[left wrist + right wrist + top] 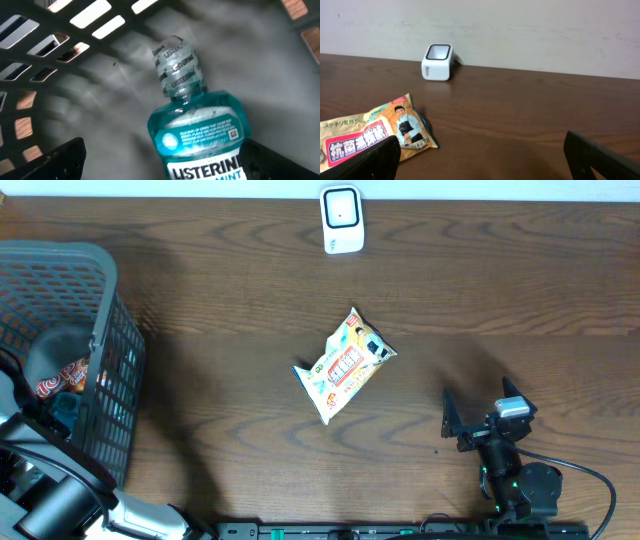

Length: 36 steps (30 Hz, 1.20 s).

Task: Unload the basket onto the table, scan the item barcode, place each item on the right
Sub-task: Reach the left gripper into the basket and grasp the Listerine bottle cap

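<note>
Dark wood-grain counter (200, 300) meets a pale wall, with a white barcode scanner (342, 219) standing at its far edge and a printed packet (344, 366) lying flat near the middle, well apart from the scanner. At the left, a grey plastic basket (120, 380) holds a blue mouthwash bottle (200, 125) lying on its floor, the left end effector (170, 160) spread wide over it and gripping nothing. The right end effector (480, 420) hangs wide and empty over the counter's near right.
</note>
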Tool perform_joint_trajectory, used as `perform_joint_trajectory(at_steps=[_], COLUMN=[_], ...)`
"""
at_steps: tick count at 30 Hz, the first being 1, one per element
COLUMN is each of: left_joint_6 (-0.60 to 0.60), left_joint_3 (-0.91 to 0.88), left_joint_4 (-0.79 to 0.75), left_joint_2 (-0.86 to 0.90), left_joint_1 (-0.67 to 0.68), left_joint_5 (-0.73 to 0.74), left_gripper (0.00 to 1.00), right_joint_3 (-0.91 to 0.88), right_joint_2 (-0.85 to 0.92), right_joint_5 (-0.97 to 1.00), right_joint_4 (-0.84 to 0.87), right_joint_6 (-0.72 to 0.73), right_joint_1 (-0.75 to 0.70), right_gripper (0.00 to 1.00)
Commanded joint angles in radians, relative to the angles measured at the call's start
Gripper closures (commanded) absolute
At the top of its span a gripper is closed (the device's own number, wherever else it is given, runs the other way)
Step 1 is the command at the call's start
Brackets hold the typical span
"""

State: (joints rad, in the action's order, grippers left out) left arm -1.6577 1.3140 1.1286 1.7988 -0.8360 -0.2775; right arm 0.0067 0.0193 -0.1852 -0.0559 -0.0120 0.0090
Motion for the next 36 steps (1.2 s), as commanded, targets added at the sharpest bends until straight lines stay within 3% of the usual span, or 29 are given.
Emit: perform_joint_trajectory(at_steps=[1,13,27,34,36], left_joint_6=[-0.046,0.004,0.004,0.102,0.108], left_joint_3=[-0.02,-0.069,-0.101,-0.101,-0.101], left_joint_4=[-0.009,-0.144,-0.166,-0.143,-0.14], left_joint_2=[0.012,0.012,0.128,0.183,0.183], left_joint_1=[-0.005,-0.005,-0.005,-0.005,-0.005], left_joint_5=[-0.096,-0.092,-0.019,-0.019,-0.019], left_gripper=[0.02,0.02,0.02,0.02,0.05], right_joint_3=[-0.001,-0.001,-0.001,-0.001,-0.001], right_joint_2=[-0.001,-0.001,-0.001,-0.001,-0.001], right_joint_5=[0.003,0.003,0.003,0.003,0.003], right_joint_4=[-0.004,-0.004,-0.004,-0.004,-0.004], right_joint_6=[-0.004,-0.004,-0.004,-0.004,-0.004], right_joint_1=[0.008,0.008,0.008,0.008,0.008], right_gripper=[0.01,0.01,0.01,0.01,0.01])
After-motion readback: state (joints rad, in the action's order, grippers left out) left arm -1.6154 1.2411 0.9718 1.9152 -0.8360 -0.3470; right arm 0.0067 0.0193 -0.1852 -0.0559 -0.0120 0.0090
